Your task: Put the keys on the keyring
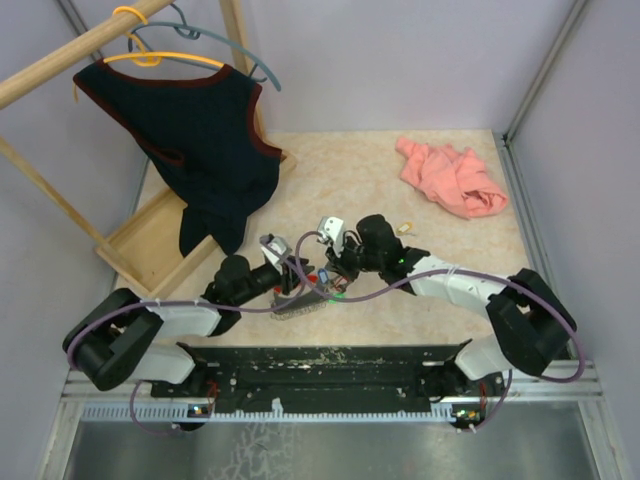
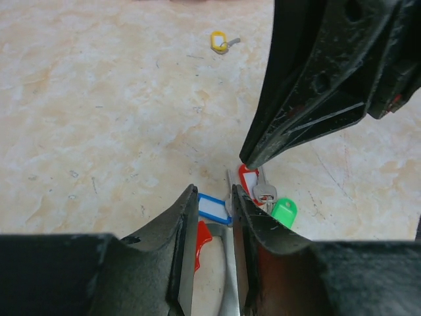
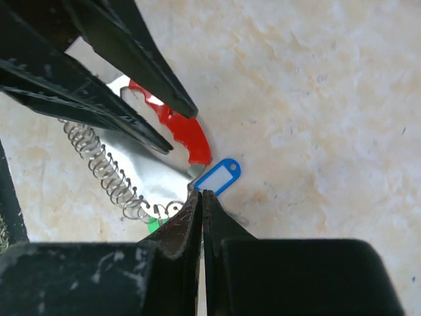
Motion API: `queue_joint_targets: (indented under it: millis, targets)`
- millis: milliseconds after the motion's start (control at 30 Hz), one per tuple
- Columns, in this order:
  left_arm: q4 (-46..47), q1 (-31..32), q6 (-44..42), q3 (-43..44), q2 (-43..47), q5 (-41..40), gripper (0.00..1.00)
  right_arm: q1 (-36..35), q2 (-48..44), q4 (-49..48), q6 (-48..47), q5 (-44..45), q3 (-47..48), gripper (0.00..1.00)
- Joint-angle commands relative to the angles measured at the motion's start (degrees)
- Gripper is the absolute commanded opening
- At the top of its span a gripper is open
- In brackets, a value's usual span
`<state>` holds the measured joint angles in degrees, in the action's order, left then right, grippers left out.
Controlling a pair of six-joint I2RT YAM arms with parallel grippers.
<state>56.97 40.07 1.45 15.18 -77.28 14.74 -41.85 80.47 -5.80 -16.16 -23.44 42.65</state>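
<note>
Left end effector [image 2: 214, 197] partly open and empty; right end effector [image 3: 201, 195] pinched shut, contents unclear. Crowded tips could have bumped each other.

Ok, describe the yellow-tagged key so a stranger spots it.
Find the crumpled pink cloth at the table's far right. Nearer the arms lies a small key with a yellow plastic tag. It lies alone; the blue plastic tag and green plastic tag sit bunched elsewhere.
</note>
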Motion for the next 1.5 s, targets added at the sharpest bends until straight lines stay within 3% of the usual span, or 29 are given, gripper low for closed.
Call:
queue_joint_targets:
  millis: [0, 200, 367, 500, 767, 1033, 1467]
  targets:
    - [-4.9, 0.0, -2.1, 2.0, 0.6, 5.6, 0.34, 0.5, 0.1, 3.2, 6.2, 5.6, 2.4, 0.05]
    - [-19.5, 2.0, 3.2, 4.2, 3.9, 6.9, 0.38, 0.4, -2.7, 6.7, 15.3, 7.8, 0.0, 0.25]
    - [-27.8, 2.4, 7.9, 5.7, 5.2, 9.0, 0.38, 0.2, -4.5, 5.2, 24.7, 4.2, -4.1, 0.28]
    - [-34.3, 2.5, 10.1, 7.2, 5.7, 8.4, 0.38, -3.6, -5.6, 1.5, 25.8, 9.7, -7.9, 0.31]
    - [-34.2, 2.4, 13.4, 6.9, 3.6, 5.3, 0.35, -7.5, -0.6, -5.2, 30.5, 13.2, -8.1, 0.32]
    - [-34.0, 2.2, 14.9, 8.9, -1.2, 4.4, 0.34, -14.3, 1.9, -7.4, 25.7, 22.1, -8.3, 0.33]
    - [-33.6, 1.5, 16.7, 7.7, -1.5, 2.8, 0.31, -18.3, 6.4, -9.1, 23.5, 26.1, -7.6, 0.35]
